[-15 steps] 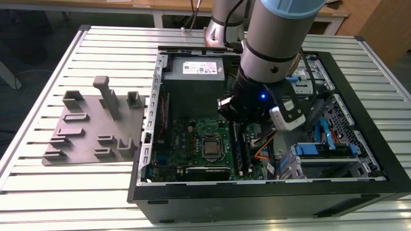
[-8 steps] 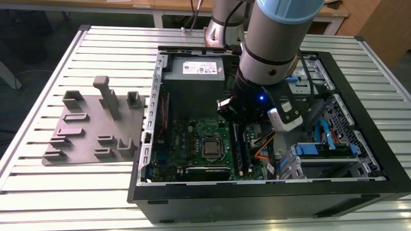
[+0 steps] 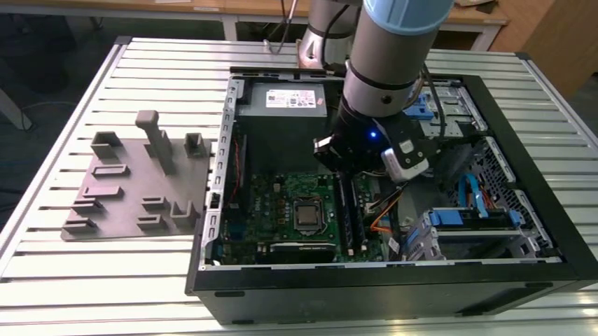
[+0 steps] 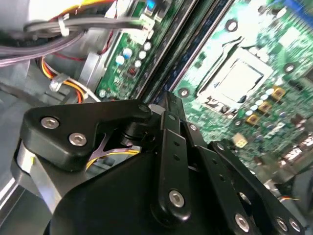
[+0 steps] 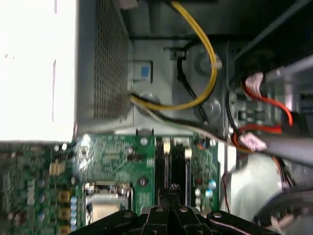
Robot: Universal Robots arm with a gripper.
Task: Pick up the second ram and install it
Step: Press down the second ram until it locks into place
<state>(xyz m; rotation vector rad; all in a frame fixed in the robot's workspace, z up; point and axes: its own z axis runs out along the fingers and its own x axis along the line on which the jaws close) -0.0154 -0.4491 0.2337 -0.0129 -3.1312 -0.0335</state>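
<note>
- Exterior view: the arm (image 3: 393,42) reaches steeply down from the far side into the open computer case (image 3: 523,140), which lies on a slatted table (image 3: 56,280). The wrist points downward, and the gripper (image 3: 348,178) sits low over the green motherboard (image 3: 280,203), just beside the processor socket (image 3: 307,215), directly above the long black memory slots (image 3: 348,224). A grey fixture plate (image 3: 131,182) with raised blocks lies on the table at the exterior view's left, well apart from the gripper.
- Second wrist view: the black linkage of the gripper (image 4: 168,105) converges to a narrow tip, fingers drawn together, over the dark slot lanes (image 4: 181,44) running beside the socket (image 4: 239,81). Whether the second ram is pinched between them cannot be told.
- First wrist view: the gripper (image 5: 168,193) tip stands right over the two memory slots (image 5: 171,161), between socket (image 5: 105,203) and cabling (image 5: 205,58). A dark strip, possibly the second ram (image 5: 162,164), lies in one slot.
</note>
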